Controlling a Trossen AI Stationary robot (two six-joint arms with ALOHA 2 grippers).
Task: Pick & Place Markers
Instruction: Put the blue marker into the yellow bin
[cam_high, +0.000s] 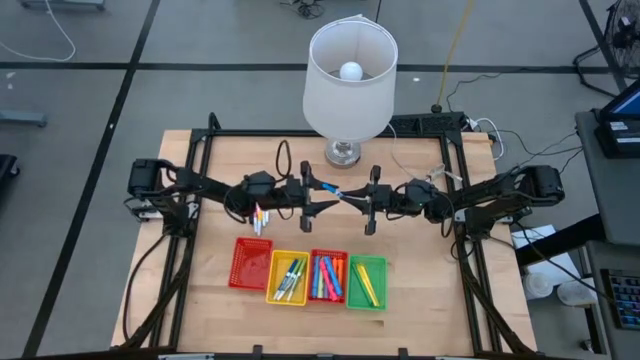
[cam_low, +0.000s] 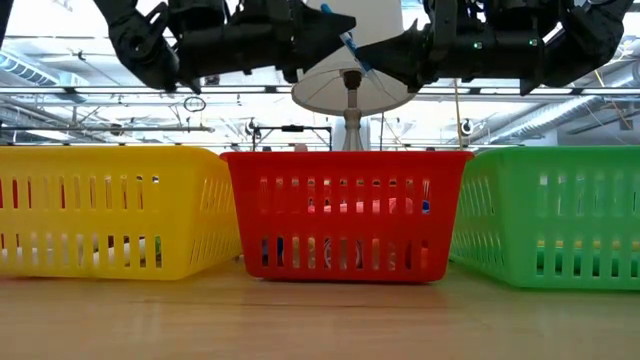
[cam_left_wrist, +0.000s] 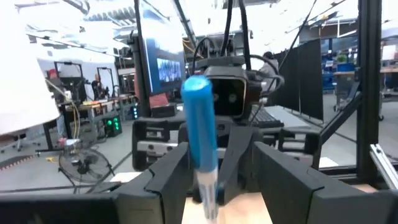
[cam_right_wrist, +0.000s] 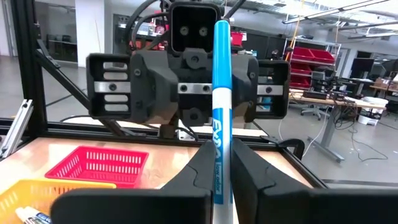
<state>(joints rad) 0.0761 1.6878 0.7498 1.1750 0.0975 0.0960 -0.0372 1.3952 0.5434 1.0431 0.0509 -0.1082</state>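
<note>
On the blue marker (cam_right_wrist: 219, 112): "EXPO" lettering.

Blue marker (cam_right_wrist: 219, 124) lower end hidden between right pincer (cam_right_wrist: 217, 186) fingers; red tray (cam_low: 345, 215) contents obscured by mesh.

blue marker (cam_right_wrist: 220, 112), held aloft between jaws

Four mesh trays (cam_high: 251, 262) are sitting in a row, the right gripper is holding one blue marker (cam_high: 332, 190), and one lamp (cam_high: 350, 75) is standing behind
</note>
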